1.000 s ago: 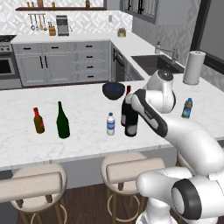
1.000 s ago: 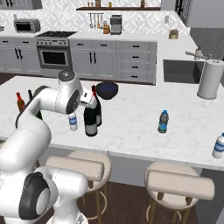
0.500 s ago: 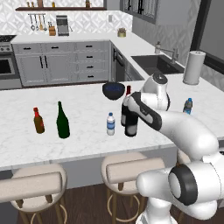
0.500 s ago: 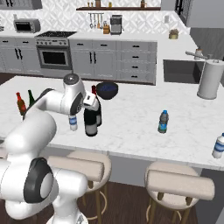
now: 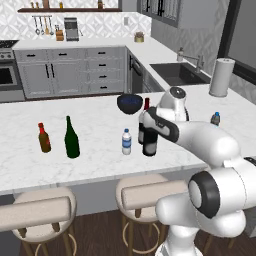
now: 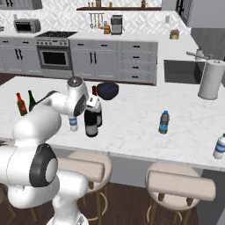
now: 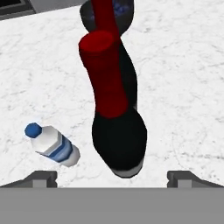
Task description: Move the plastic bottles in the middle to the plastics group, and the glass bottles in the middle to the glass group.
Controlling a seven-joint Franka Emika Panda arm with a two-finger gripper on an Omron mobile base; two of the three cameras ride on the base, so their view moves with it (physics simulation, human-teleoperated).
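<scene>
Hovering wide-open pincer above upright wine bottle, red top up, water bottle beside

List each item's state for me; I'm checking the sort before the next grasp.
gripper: open, aimed at front wine bottle's top.
front wine bottle: upright, on counter, middle.
rear wine bottle: upright, behind it.
water bottle: upright, capped, middle.
amber bottle: upright, capped.
green bottle: upright.
blue-tinted bottle: upright, capped.

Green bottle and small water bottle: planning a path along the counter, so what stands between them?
Nothing: in the left base view, bare marble counter separates the green bottle and the water bottle.
</scene>
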